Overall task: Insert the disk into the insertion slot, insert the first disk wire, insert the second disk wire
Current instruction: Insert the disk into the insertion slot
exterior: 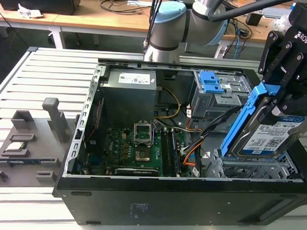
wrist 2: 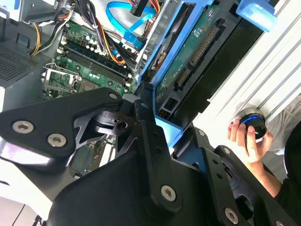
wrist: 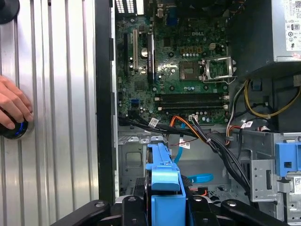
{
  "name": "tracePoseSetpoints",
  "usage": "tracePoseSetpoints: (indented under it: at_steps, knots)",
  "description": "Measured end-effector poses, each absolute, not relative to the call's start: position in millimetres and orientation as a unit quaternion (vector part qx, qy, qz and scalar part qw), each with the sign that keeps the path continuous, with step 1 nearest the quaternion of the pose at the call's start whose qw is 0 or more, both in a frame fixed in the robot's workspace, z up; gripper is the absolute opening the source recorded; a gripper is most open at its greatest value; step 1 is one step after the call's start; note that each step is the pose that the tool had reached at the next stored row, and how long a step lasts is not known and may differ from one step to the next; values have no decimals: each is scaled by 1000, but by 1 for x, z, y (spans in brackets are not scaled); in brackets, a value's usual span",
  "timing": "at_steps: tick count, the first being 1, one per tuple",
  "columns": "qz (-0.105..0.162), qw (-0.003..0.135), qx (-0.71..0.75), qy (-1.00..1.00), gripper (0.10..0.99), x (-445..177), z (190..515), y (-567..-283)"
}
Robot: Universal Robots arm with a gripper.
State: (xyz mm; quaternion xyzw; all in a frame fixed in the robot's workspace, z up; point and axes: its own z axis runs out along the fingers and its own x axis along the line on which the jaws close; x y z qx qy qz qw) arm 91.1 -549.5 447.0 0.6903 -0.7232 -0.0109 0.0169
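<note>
Claw [exterior: 278, 101]: clamping shut on the blue frame of the disk [exterior: 267, 136], one finger pressing each side, and hanging over the computer case's corner at the exterior view's right.
Disk: riding in the claw's grip and not yet in the bay. It is tilting steeply, with its long axis running from the claw down toward the slot [exterior: 250, 173] and its label facing the exterior camera.
Slot: sitting in the case's corner as a silver perforated cage, directly under the disk's lower end. The two are looking very close, though whether they are touching cannot be told.
Blue cable [wrist: 200, 179]: looping loose on the case floor just past the cage, in the first wrist view, and joining nothing on the disk.
Orange wires [exterior: 190, 157]: trailing between the green board [wrist: 178, 70] and the cage, apart from the disk.
Hand [wrist: 11, 106]: resting on a round knob [wrist: 11, 129] on the table outside the case wall.
Bearing: the slot is lying below and just ahead of the claw. By these views, the steep lean of the disk's long axis against the flat bay is looking like the relation that matters.
</note>
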Motion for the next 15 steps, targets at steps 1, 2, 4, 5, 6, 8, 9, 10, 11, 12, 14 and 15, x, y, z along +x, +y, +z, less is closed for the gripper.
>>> tracePoseSetpoints:
  at_steps: [1,2,4,5,6,8,9,10,11,12,14,15]
  knots:
    - [-11,17,690,-723,369,91,447,-550]
    - [-11,17,690,-723,369,91,447,-550]
    - [-11,17,690,-723,369,91,447,-550]
    - [-11,17,690,-723,369,91,447,-550]
    - [-11,17,690,-723,369,91,447,-549]
    - [-11,17,690,-723,369,91,446,-549]
    - [-11,17,690,-723,369,91,445,-549]
    - [-11,17,690,-723,369,91,445,-549]
    - [-11,17,690,-723,369,91,444,-549]
    - [-11,17,690,-723,369,91,443,-548]
    - [-11,17,690,-723,369,91,441,-548]
    - [-11,17,690,-723,369,91,441,-548]
